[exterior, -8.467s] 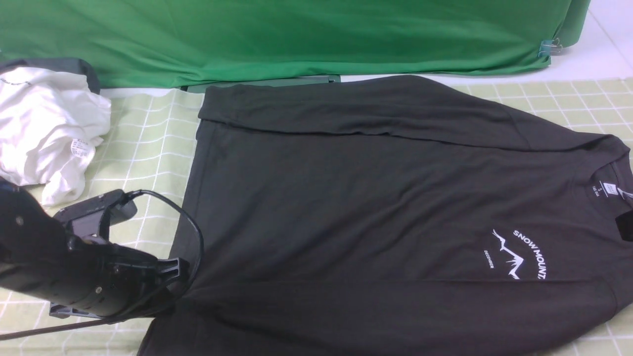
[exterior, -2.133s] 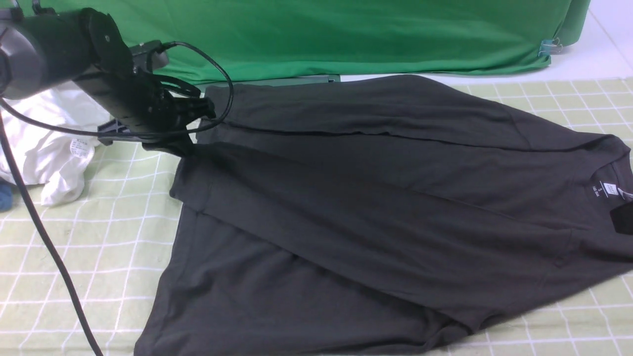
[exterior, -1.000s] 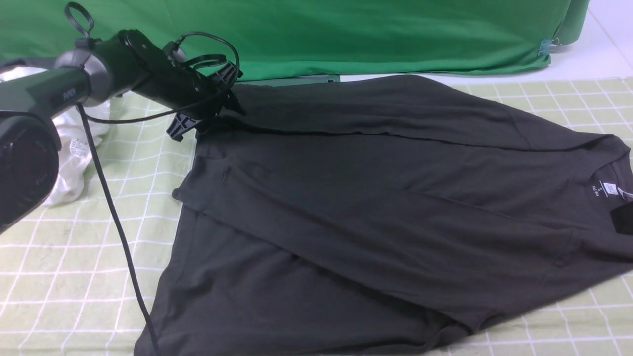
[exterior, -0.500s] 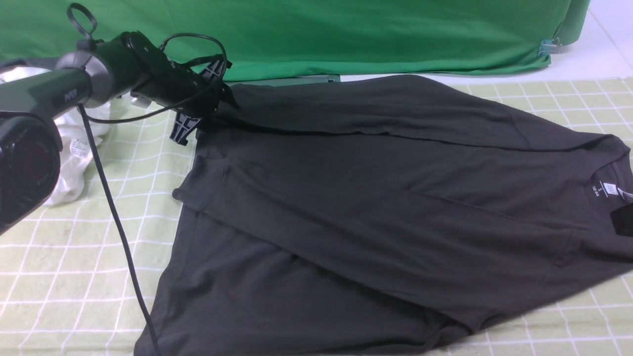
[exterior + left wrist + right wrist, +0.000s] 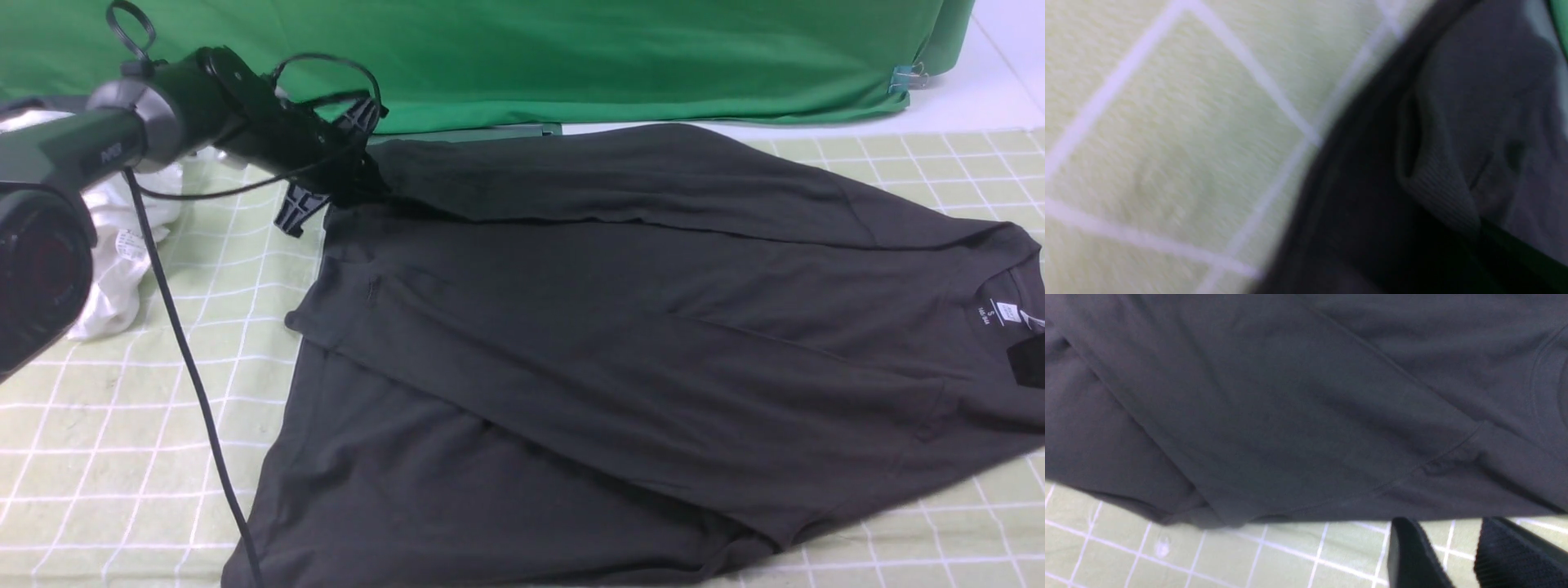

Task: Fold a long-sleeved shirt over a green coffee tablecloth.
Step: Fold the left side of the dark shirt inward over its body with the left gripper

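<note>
The left claw (image 5: 353, 181) is clenched on the cuff end of the far sleeve (image 5: 620, 175) of the long-sleeved shirt (image 5: 506, 506), upper left of the frame. The shirt lies spread across the green coffee tablecloth (image 5: 106, 425), its near sleeve (image 5: 653, 384) laid over the body. I'd judge the second sleeve fold is starting. Next, that cuff needs lifting and carrying inward without dragging the body. The right claw (image 5: 1453, 555) hangs parted, empty. No containers in sight.

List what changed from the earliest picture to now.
The left gripper moved from the near left corner of the long-sleeved shirt to its far left corner and shut on it. The shirt's near side was folded over, hiding the chest print. White garment and green coffee tablecloth stayed put.
</note>
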`<control>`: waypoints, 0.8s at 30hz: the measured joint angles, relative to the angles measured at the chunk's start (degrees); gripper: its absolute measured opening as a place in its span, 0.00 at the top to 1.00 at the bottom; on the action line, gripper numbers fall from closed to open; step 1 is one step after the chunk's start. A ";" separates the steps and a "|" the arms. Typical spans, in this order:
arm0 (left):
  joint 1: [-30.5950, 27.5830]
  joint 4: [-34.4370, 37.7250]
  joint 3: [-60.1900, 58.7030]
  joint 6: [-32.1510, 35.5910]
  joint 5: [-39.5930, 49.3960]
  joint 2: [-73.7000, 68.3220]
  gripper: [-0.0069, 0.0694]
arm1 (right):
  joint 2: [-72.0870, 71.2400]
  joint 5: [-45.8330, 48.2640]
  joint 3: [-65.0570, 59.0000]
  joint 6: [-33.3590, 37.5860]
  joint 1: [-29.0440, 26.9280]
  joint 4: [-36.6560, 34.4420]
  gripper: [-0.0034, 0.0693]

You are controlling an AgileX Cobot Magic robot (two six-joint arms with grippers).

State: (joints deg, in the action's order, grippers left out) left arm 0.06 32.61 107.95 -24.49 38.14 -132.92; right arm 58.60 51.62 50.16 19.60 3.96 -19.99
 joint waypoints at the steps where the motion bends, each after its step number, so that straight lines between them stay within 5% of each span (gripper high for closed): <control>1: 0.00 0.00 0.00 0.34 0.57 0.51 0.88 | 0.00 -0.14 0.00 0.00 0.00 0.00 0.63; 10: 2.38 -4.00 0.07 -0.70 11.45 13.60 0.88 | 0.00 -0.23 0.00 0.00 0.00 0.00 0.63; 15: 5.18 -17.40 -2.39 -0.91 21.14 18.98 0.88 | 0.00 0.39 0.00 0.00 0.00 0.00 0.63; 24: 6.83 -20.18 -26.33 0.47 11.67 28.12 0.88 | 0.00 0.74 0.00 0.24 0.00 0.00 0.63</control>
State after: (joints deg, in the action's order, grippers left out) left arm 6.88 12.43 81.62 -24.02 49.81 -104.80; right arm 58.60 52.36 50.16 19.84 3.96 -19.99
